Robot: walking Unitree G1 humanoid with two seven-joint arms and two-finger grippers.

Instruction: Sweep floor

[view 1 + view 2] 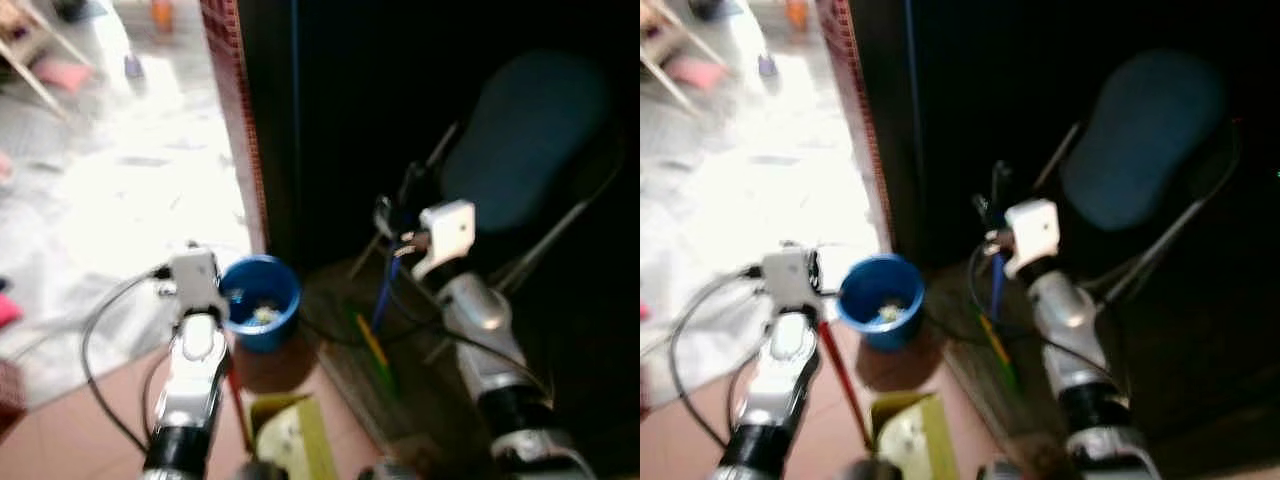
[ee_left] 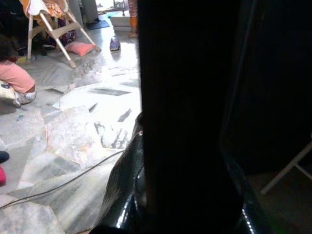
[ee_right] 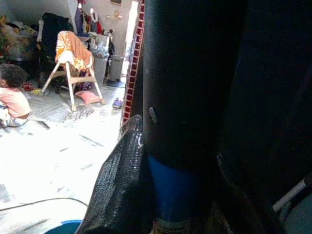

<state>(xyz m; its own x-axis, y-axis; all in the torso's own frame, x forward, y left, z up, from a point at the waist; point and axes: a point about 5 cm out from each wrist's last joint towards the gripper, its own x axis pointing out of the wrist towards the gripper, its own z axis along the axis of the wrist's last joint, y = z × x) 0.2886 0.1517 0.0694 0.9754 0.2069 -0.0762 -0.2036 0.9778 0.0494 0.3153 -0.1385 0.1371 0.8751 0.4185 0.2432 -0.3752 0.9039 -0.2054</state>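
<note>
My left gripper [image 2: 187, 195] is shut on a long dark handle [image 2: 187, 97] that stands between its fingers. In the eye views a red shaft [image 1: 235, 395] runs from it down to a yellow dustpan [image 1: 292, 432] on the tiled floor by my feet. My right gripper [image 3: 178, 195] is shut on the broom handle [image 3: 175, 187], dark above and blue lower down. Seen from the head, the blue stick [image 1: 383, 292] drops from the right gripper [image 1: 402, 228] to a green and yellow part [image 1: 375, 352]. The picture is blurred.
A blue bucket [image 1: 260, 300] with scraps inside stands just ahead of the left arm. A brick-edged dark wall [image 1: 235, 110] and a folded blue chair [image 1: 530, 130] are on the right. Bright stone floor [image 1: 120, 170] opens to the left, with a cable, a wooden chair [image 3: 73, 58] and a seated person [image 3: 12, 100].
</note>
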